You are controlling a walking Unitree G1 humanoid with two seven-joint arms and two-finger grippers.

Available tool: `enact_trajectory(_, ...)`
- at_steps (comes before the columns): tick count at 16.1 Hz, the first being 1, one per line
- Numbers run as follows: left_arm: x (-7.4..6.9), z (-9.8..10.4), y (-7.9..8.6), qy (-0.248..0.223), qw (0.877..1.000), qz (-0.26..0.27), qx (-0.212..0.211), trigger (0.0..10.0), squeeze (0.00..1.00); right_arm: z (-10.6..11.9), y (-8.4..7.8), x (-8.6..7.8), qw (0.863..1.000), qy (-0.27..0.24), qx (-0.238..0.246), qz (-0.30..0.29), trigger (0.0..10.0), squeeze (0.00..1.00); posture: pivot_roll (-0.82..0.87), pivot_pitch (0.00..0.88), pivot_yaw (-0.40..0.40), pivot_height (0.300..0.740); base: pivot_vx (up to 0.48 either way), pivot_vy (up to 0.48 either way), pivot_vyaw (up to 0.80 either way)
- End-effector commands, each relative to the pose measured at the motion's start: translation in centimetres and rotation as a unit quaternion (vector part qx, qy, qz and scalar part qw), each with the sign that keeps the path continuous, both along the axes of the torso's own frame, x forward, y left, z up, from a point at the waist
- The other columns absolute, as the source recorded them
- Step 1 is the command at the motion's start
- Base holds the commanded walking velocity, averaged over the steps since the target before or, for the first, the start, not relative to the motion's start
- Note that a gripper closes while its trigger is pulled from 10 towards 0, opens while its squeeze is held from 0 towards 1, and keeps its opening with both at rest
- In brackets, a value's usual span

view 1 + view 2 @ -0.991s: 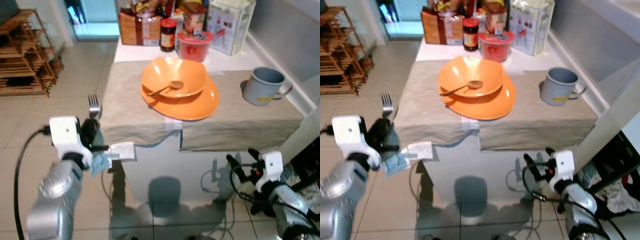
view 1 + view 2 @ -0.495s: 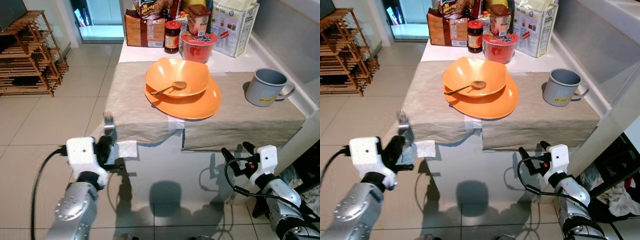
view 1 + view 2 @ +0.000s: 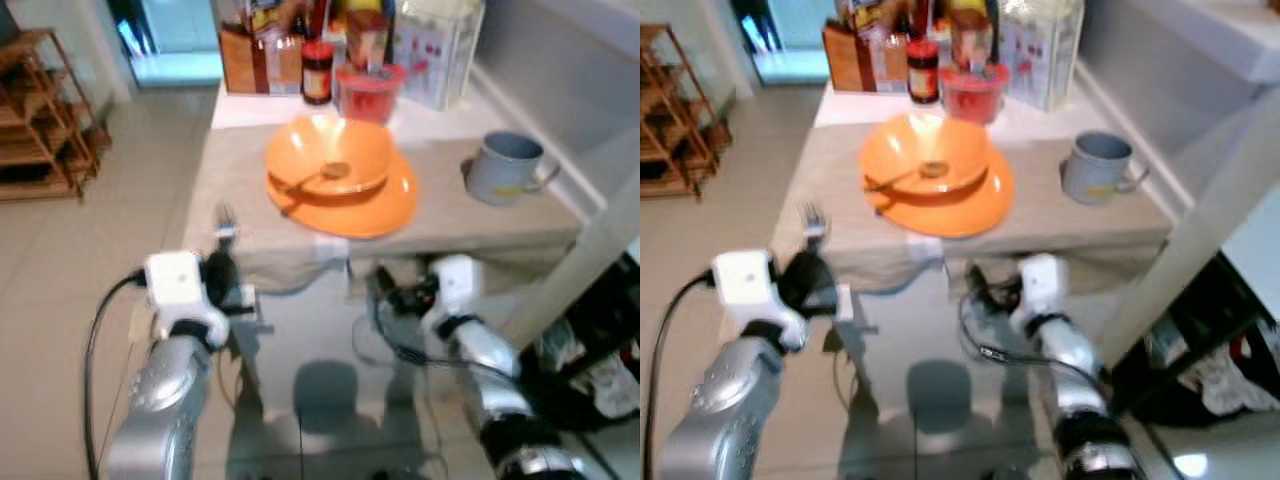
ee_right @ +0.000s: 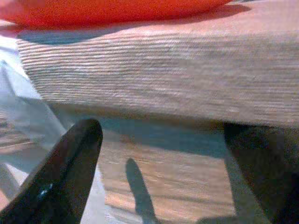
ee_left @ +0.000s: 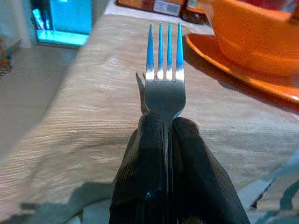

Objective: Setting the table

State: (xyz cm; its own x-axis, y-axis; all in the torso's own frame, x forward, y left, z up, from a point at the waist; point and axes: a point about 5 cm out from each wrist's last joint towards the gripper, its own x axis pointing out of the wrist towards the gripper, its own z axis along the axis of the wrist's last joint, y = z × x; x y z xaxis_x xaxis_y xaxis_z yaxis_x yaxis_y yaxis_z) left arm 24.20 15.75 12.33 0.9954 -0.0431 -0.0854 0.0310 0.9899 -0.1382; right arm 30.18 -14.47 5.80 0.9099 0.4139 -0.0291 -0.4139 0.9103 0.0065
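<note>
My left gripper (image 3: pixel 217 275) is shut on a steel fork (image 5: pixel 163 79), held tines up at the near left edge of the beige placemat (image 3: pixel 240 200). In the left wrist view the fork's tines point over the mat toward the table's far end. An orange bowl (image 3: pixel 328 152) with a spoon (image 3: pixel 320 174) in it sits on the orange plate (image 3: pixel 385 208) mid-table. A grey mug (image 3: pixel 503 168) stands to the right of the plate. My right gripper (image 3: pixel 392 297) is open, low at the mat's front edge (image 4: pixel 187 79).
Jars, a red tub (image 3: pixel 363 92) and boxes crowd the table's far end. A wooden rack (image 3: pixel 40 130) stands on the tiled floor at the left. A white counter edge (image 3: pixel 590 240) runs close on the right.
The camera has shifted and blurred. My left gripper has moved the fork nearer the mat's edge. My right gripper has moved left and up to the table's front edge.
</note>
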Motion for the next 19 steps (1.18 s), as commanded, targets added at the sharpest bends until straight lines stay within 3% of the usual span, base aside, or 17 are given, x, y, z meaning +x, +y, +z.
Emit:
enact_trajectory(1,0.1,0.0,0.4,-0.001,1.000,0.008,0.006,0.0,0.00,3.6,-0.9,1.9,0.998,-0.055,0.003,-0.031,10.0,0.00,-0.09,0.000,0.025,0.740,0.000,0.000,0.00)
enact_trajectory(3,0.6,-0.3,0.0,0.003,1.000,0.005,0.007,0.0,0.00,5.4,0.0,3.8,0.998,-0.047,0.004,-0.031,10.0,0.00,-0.09,0.000,0.021,0.740,0.000,0.000,0.00)
enact_trajectory(4,0.8,-0.3,0.0,0.003,1.000,0.004,0.008,0.0,0.00,5.8,0.3,3.8,0.998,-0.048,0.008,-0.027,10.0,0.00,-0.09,0.000,0.021,0.740,0.000,0.000,0.00)
enact_trajectory(7,0.7,-0.6,-0.1,0.017,1.000,-0.008,0.014,0.0,0.00,6.4,0.0,1.0,0.999,-0.029,0.001,-0.023,10.0,0.00,-0.09,0.000,0.010,0.740,0.000,0.000,0.00)
enact_trajectory(9,-0.3,-2.0,-0.6,0.061,0.997,-0.045,0.013,0.0,0.00,5.3,-1.2,-2.8,1.000,0.000,-0.027,-0.011,10.0,0.00,-0.10,0.000,0.008,0.740,0.000,0.000,0.00)
enact_trajectory(11,-0.1,-2.3,-0.6,0.062,0.997,-0.040,0.005,0.0,0.00,5.0,-2.0,-4.3,0.999,0.015,-0.033,-0.026,10.0,0.00,-0.11,0.000,0.009,0.740,0.000,0.000,0.00)
enact_trajectory(16,0.7,-1.5,-1.1,0.035,0.998,-0.045,0.008,0.0,0.00,6.3,-2.2,-4.0,0.998,0.003,-0.021,-0.053,10.0,0.00,-0.12,0.000,0.009,0.740,0.000,0.000,0.00)
enact_trajectory(19,0.9,-1.0,-1.1,0.024,0.999,-0.038,0.000,0.0,0.00,4.7,-2.9,-3.7,0.998,0.021,-0.029,-0.060,10.0,0.00,-0.12,0.000,0.009,0.740,0.000,0.000,0.00)
